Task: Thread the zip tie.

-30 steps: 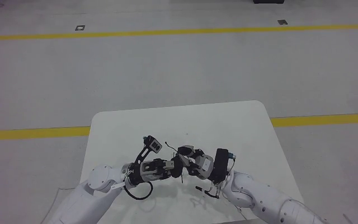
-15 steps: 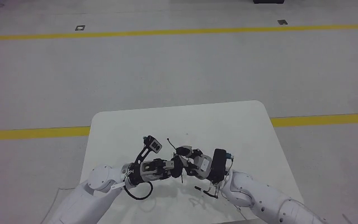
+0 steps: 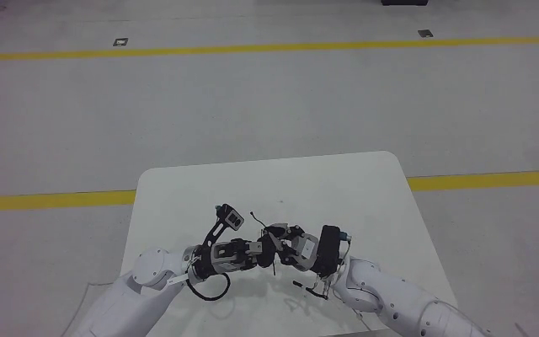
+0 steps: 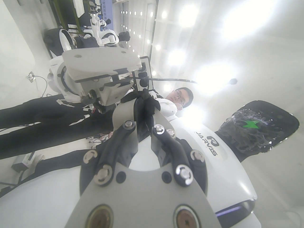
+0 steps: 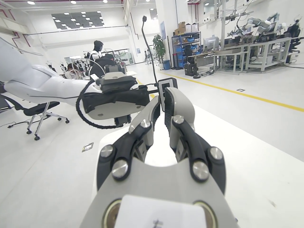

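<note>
Zip ties: one black zip tie (image 5: 149, 48), a thin strap with a square head.
Tools: two, the left tool (image 4: 144, 110) and the right tool (image 5: 163, 100), both above the counter's middle.
Counters: one white counter (image 3: 253, 181) with rounded far corners.
Floor lines: two yellow ones, the far line (image 3: 253, 48) well beyond the counter's far edge, and the near line (image 3: 59, 200) level with its far corners.
Floor markers: two small dark squares, the left marker (image 3: 120, 40) and the right marker (image 3: 425, 34), both just beyond the far line.
Potted plants: one potted plant (image 5: 158, 46).
</note>
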